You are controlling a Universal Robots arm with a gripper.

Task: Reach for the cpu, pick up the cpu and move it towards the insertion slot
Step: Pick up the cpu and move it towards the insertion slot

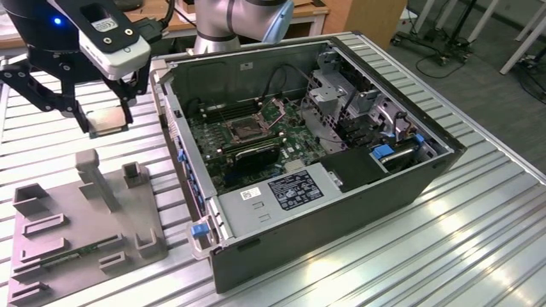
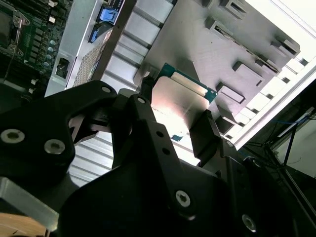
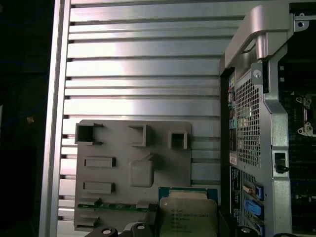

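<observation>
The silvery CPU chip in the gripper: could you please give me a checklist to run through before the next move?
1. Small flat square silvery-beige cpu clamped in black gripper: ok.
2. Cpu clear of grey plastic tray: ok.
3. Square metal-framed insertion slot on green motherboard uncovered: ok.
4. Cpu over slot: not ok, outside the open black computer case.
5. Cpu level: cannot tell.

a slatted silver metal table [image 1: 477, 256] is carrying everything, its ribs catching bright glare. a flat grey plastic tray [image 1: 119, 214] is lying directly on it at the exterior view's left, near one table edge. an open dark computer case [image 1: 358, 211] is resting on its side just beside the tray — bare slats showing between them — its far corner sitting close to the table's edge rail.
</observation>
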